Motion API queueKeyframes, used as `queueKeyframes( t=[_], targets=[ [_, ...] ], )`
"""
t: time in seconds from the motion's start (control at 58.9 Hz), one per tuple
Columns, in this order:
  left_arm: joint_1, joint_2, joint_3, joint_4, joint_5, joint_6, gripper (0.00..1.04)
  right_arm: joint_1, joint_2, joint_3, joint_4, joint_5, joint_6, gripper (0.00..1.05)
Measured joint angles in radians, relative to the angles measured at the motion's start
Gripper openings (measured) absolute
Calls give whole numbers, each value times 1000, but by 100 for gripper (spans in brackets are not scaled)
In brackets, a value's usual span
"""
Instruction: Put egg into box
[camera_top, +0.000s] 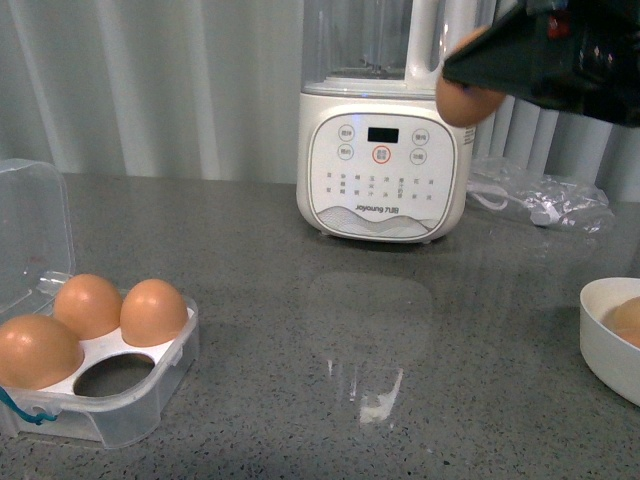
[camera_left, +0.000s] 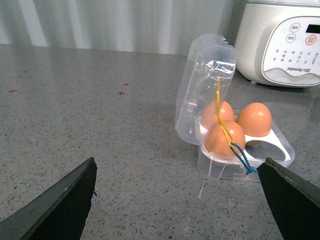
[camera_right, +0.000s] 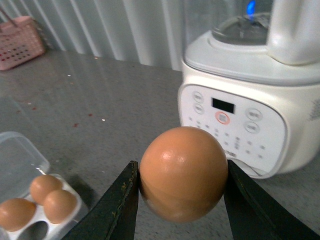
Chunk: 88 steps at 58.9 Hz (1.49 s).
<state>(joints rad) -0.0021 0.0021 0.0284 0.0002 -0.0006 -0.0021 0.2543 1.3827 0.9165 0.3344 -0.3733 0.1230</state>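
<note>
Right claw (camera_right: 181, 200) pinches egg (camera_right: 182, 170) across its middle; smooth, fragile shell, probably light squeeze only. Left claw (camera_left: 177, 200) wide, empty. Box (camera_top: 150, 400) lower left, one hole free.

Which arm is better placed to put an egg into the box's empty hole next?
Right. The right gripper is shut on the egg, above the table; the left gripper is open and empty near the box, which has one hole free.
</note>
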Motion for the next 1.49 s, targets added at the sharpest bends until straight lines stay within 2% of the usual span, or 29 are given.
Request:
queueKeyframes(
  t=[0.254, 0.509, 0.645, 0.814, 1.052, 1.493],
  targets=[
    [0, 0, 0, 0, 0, 0, 98, 21, 117, 233, -169, -148, 17, 41],
    [0, 0, 0, 0, 0, 0, 98, 66, 227, 402, -276, -182, 13, 41],
    [0, 0, 0, 0, 0, 0, 98, 122, 245, 388, -269, -208, -24, 41],
    [0, 0, 0, 0, 0, 0, 98, 179, 259, 253, -166, -298, -96, 41],
    [0, 0, 0, 0, 0, 0, 98, 189, 307, 150, -65, -402, -111, 41],
    [0, 0, 0, 0, 0, 0, 98, 239, 372, 167, -78, -500, -133, 41]
  ],
)
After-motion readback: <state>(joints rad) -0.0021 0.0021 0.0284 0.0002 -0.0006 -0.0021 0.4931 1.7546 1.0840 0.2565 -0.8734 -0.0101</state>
